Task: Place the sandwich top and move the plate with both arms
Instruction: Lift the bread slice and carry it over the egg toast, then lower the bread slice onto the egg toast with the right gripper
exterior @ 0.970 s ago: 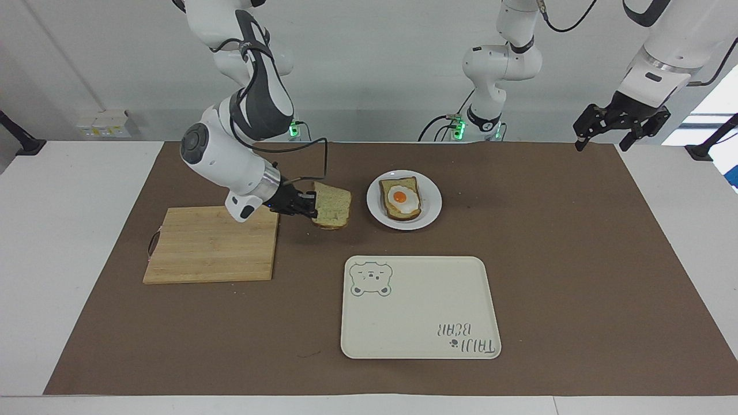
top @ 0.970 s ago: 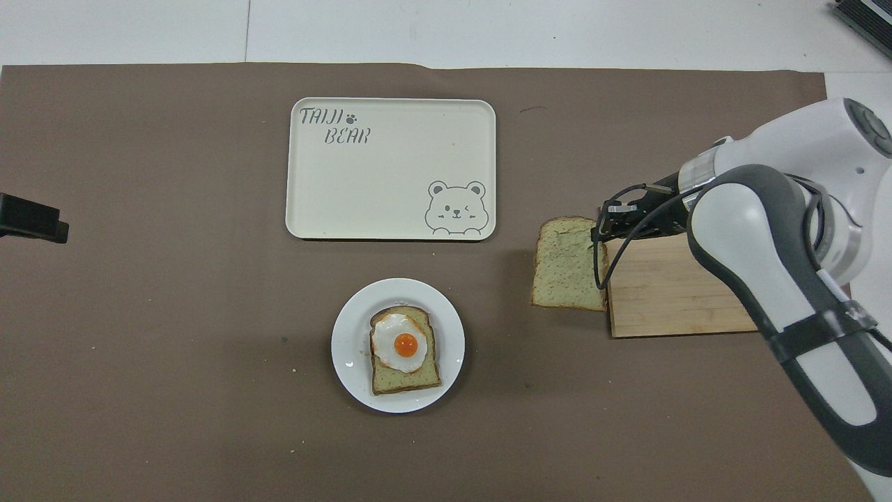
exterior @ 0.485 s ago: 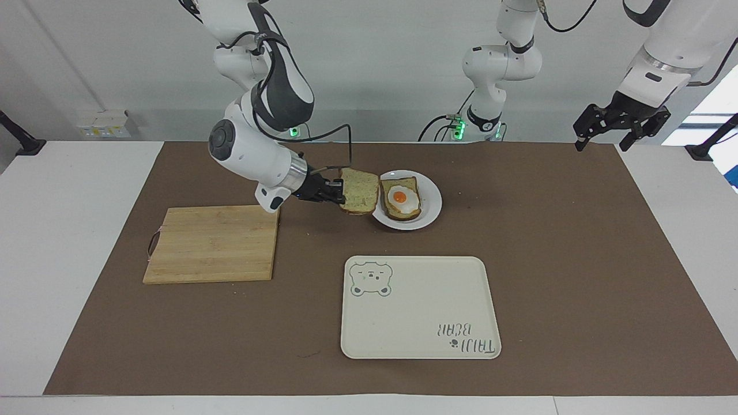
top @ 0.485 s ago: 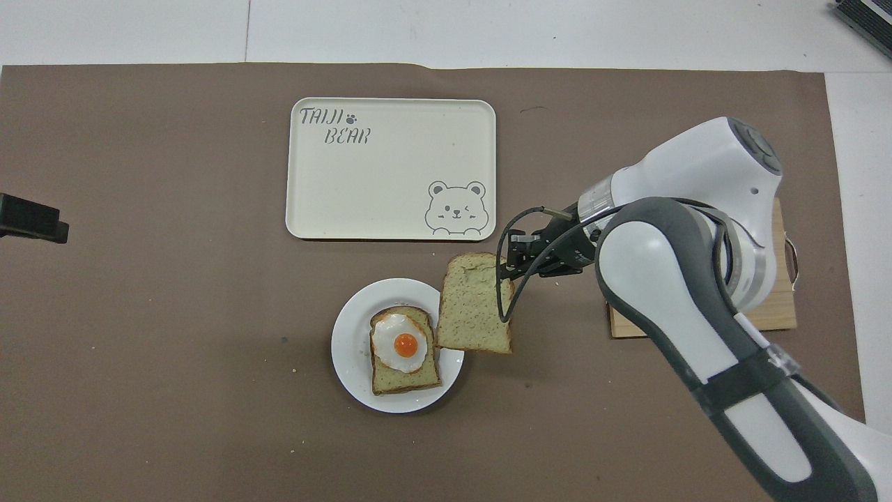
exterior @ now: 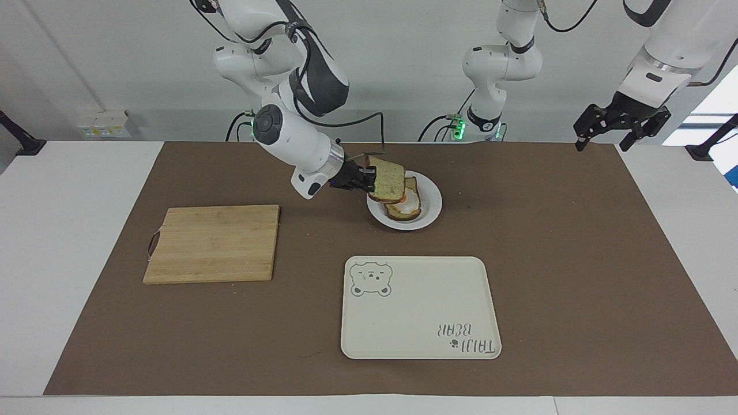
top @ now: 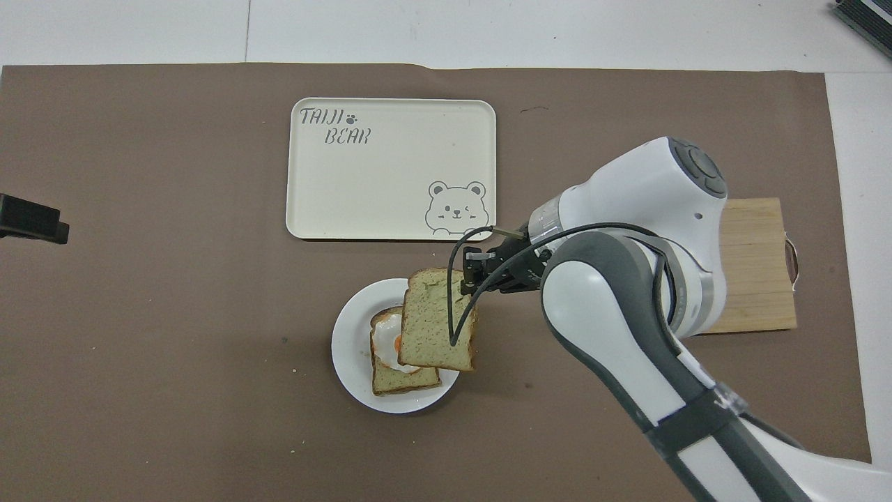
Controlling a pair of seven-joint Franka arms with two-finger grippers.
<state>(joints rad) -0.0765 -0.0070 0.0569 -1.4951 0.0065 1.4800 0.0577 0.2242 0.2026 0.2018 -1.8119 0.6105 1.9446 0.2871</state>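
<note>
The sandwich top [exterior: 388, 180] [top: 433, 319], a plain tan bread slice, hangs tilted in the air over the white plate [exterior: 433, 202] [top: 346, 348]. My right gripper [exterior: 371, 177] [top: 476, 270] is shut on the slice's edge on the right arm's side. The slice partly covers the egg toast [exterior: 408, 206] [top: 387, 355] lying on the plate and does not rest on it. My left gripper [exterior: 611, 135] [top: 31, 219] waits open and raised over the left arm's end of the table, holding nothing.
A cream bear tray [exterior: 421, 308] [top: 390, 167] lies farther from the robots than the plate. A wooden cutting board [exterior: 213, 243] [top: 756, 265] sits toward the right arm's end. A brown mat [exterior: 576, 259] covers the table.
My right gripper has carried the bread slice from beside the cutting board across to over the plate, and a little higher. The left arm has not moved.
</note>
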